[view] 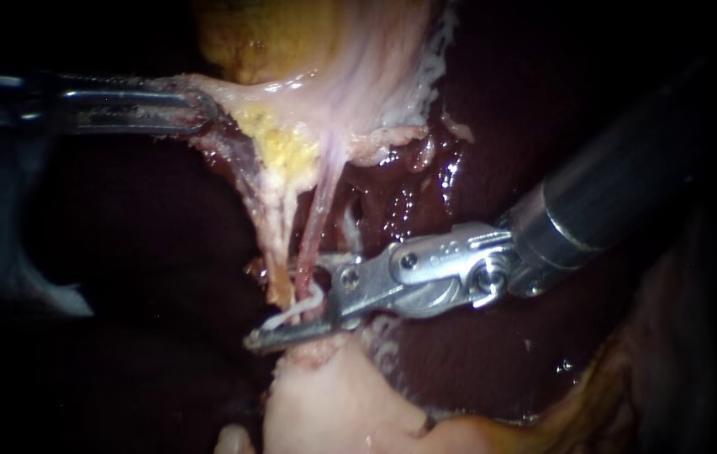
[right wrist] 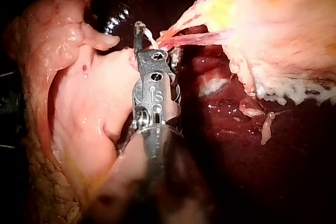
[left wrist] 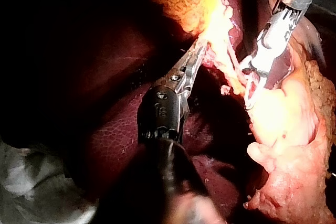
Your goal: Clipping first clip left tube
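My left instrument (view: 198, 113) comes in from the left, its jaws shut on the pale edge of the gallbladder (view: 291, 50) and holding it taut. Two strands hang below: a pale yellowish left tube (view: 274, 244) and a pink right tube (view: 314, 227). At their lower ends my right instrument (view: 291, 315) holds a white clip (view: 295, 309) between its jaws, curved around the tubes. I cannot tell which tube the clip encloses. The right wrist view shows the clip (right wrist: 149, 36) at the jaws (right wrist: 144, 35) where the pink tube (right wrist: 199, 39) meets them.
Dark red liver (view: 476, 361) surrounds the field. A pale fatty lump (view: 333, 403) lies just below the right instrument's jaws. In the left wrist view my left instrument (left wrist: 193, 59) grips ahead, and the right instrument (left wrist: 251, 85) crosses beside it.
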Motion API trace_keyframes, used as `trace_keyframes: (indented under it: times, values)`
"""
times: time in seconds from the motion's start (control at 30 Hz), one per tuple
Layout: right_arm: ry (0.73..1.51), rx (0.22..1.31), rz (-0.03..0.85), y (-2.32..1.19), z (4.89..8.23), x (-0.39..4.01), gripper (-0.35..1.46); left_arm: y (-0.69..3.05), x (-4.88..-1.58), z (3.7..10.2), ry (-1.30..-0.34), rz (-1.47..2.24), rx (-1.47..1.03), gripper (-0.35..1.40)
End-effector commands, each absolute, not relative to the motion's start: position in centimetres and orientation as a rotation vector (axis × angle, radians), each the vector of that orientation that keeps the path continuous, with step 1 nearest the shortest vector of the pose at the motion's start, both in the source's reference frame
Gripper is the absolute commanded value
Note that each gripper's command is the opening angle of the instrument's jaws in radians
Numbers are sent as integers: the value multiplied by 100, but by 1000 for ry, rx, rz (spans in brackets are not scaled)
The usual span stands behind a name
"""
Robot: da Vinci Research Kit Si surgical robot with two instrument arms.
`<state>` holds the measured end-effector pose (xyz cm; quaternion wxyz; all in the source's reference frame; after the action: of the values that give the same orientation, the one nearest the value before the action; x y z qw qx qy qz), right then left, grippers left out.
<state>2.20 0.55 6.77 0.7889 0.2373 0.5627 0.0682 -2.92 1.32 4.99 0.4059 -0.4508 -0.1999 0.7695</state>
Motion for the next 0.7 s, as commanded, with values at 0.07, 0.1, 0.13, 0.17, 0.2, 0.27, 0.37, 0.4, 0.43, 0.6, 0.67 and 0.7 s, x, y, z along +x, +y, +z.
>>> trace_keyframes:
  times: [0.07, 0.1, 0.13, 0.17, 0.2, 0.27, 0.37, 0.4, 0.43, 0.6, 0.67, 0.7]
  values:
    - [1212, 511, 147, 55, 677, 220, 50, 132, -292, 499, -504, 1942, -1137, -35]
    - [1212, 511, 147, 55, 677, 220, 50, 132, -292, 499, -504, 1942, -1137, -35]
    - [1212, 511, 147, 55, 677, 220, 50, 132, -292, 499, -504, 1942, -1138, -35]
    - [1212, 511, 147, 55, 677, 220, 50, 132, -292, 499, -504, 1941, -1137, -35]
    - [1212, 511, 147, 55, 677, 220, 50, 132, -292, 499, -504, 1941, -1137, -35]
    - [1212, 511, 147, 55, 677, 220, 50, 132, -292, 499, -504, 1942, -1137, -35]
    - [1212, 511, 147, 55, 677, 220, 50, 132, -292, 499, -504, 1942, -1137, -35]
    - [1213, 514, 145, 56, 677, 220, 50, 132, -292, 499, -504, 1942, -1137, -35]
    - [1213, 515, 145, 56, 676, 219, 50, 132, -292, 499, -504, 1942, -1137, -35]
    - [1213, 512, 150, 61, 671, 204, 50, 133, -292, 500, -505, 1942, -1138, -35]
    - [1212, 508, 154, 64, 669, 197, 49, 133, -292, 500, -505, 1942, -1138, -35]
    - [1211, 502, 159, 67, 668, 191, 49, 133, -292, 500, -505, 1942, -1138, -35]
